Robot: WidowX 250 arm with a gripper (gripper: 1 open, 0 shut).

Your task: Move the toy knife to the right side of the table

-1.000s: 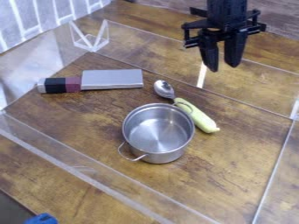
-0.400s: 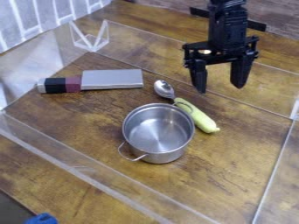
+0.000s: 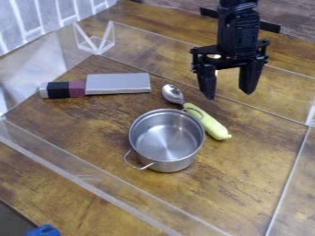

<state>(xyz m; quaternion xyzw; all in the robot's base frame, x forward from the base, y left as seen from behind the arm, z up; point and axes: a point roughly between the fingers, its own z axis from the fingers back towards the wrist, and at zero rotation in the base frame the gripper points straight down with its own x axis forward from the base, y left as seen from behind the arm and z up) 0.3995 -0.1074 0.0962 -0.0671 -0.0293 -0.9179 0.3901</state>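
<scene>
The pincer (image 3: 229,89) hangs wide and empty above the surface (image 3: 74,175); the toy knife (image 3: 95,87) lies well left of it.

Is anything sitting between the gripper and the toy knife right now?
Yes. The small metal spoon lies between the open black gripper on the right and the grey-bladed toy knife at the left. The steel pot and the spoon's yellow-green handle sit nearer the camera, off that line.
</scene>
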